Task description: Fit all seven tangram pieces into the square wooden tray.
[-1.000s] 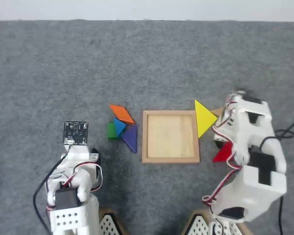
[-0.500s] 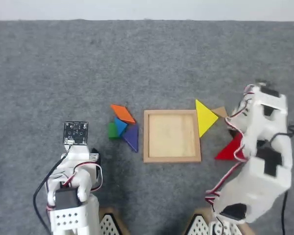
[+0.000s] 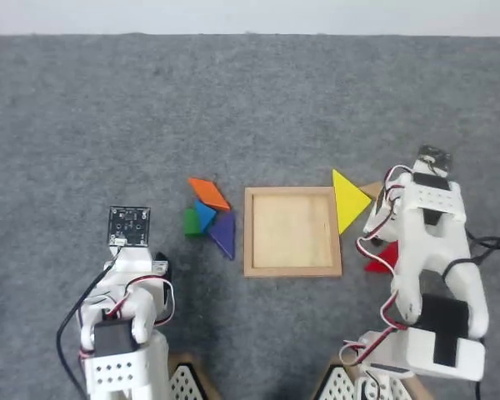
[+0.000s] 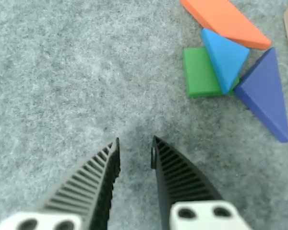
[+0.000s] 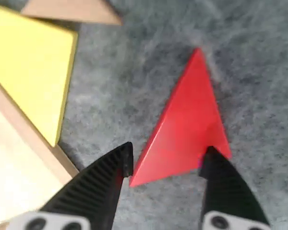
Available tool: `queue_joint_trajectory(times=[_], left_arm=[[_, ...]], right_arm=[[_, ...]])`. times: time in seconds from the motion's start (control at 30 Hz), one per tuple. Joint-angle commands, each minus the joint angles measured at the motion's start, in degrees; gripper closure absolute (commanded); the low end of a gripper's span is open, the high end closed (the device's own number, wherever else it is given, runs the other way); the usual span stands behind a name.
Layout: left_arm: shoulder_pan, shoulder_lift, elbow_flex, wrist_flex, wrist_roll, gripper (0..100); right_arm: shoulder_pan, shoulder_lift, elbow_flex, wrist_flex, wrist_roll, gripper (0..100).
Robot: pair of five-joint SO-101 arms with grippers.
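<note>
Loosely, released right fingers (image 5: pixel 101 182) straddle red triangle (image 5: pixel 187 124), apex pointing away; left fingers (image 4: pixel 96 177) parted.

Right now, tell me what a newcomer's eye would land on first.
The square wooden tray sits unfilled mid-table, a yellow triangle at its right edge. Beside that, the right gripper stands open astride the red triangle. Left of the tray huddle the orange parallelogram, blue triangle, green square and purple triangle.
</note>
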Motion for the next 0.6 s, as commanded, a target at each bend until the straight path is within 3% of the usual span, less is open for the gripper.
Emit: queue_joint_trajectory(times=[0.0, 0.17, 0.33, 0.57], left_arm=[[-0.2, -1.3, -0.7, 0.4, 0.6, 90], [-0.1, -1.3, -0.7, 0.4, 0.6, 90], [-0.1, -1.3, -0.7, 0.4, 0.6, 90], [-0.1, -1.3, -0.7, 0.4, 0.6, 90]], right_arm=[[-0.7, -3.3, 0.0, -1.7, -2.4, 76.8], [-0.6, -3.2, 0.0, -0.7, -3.3, 68.2], [-0.6, -2.8, -0.2, -1.0, -9.4, 72.5], [0.7, -2.6, -0.3, -1.0, -9.8, 71.9]])
